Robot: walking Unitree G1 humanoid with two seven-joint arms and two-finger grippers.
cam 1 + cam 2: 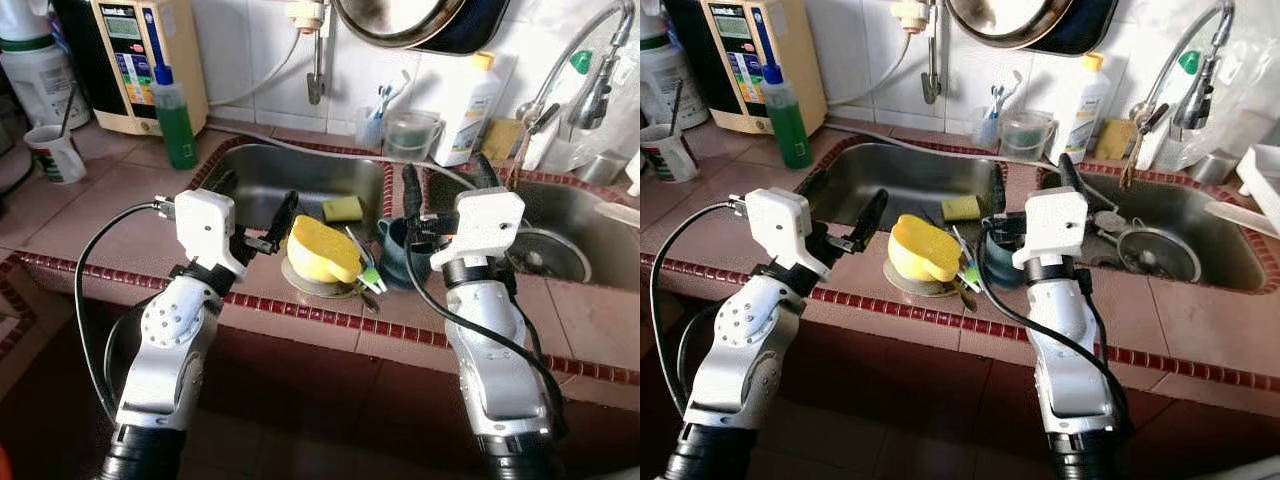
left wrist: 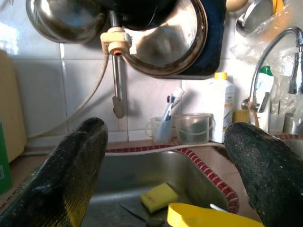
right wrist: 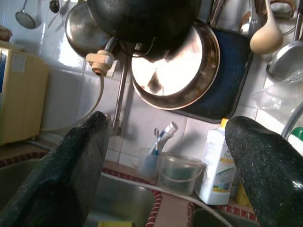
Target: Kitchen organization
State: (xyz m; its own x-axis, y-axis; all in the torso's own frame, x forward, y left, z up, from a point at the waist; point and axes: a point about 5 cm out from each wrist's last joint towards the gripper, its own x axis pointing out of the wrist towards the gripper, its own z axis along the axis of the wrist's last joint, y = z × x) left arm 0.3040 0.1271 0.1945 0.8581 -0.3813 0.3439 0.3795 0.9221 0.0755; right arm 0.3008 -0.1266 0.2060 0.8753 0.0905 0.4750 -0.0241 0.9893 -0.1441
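Water ionizer (image 1: pixel 140 60) on counter by green bottle (image 1: pixel 175 115) — pan (image 2: pixel 165 42) on wall.

We note a yellow bowl (image 1: pixel 322 248), yellow sponge (image 1: pixel 343 208), green bottle (image 1: pixel 175 118) with blue cap, steel-grey sink (image 1: pixel 270 172), red-brown tiled counter (image 1: pixel 90 215), white wall tiles (image 1: pixel 255 50).

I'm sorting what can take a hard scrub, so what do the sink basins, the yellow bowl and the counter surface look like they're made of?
The two sink basins look like brushed stainless steel: grey, with soft reflections. The tipped yellow bowl seems to be matte plastic: even opaque colour, a thin rim, though that is less sure. The reddish-brown counter looks like glazed ceramic tile, going by its grout lines and small dark-red edge tiles.
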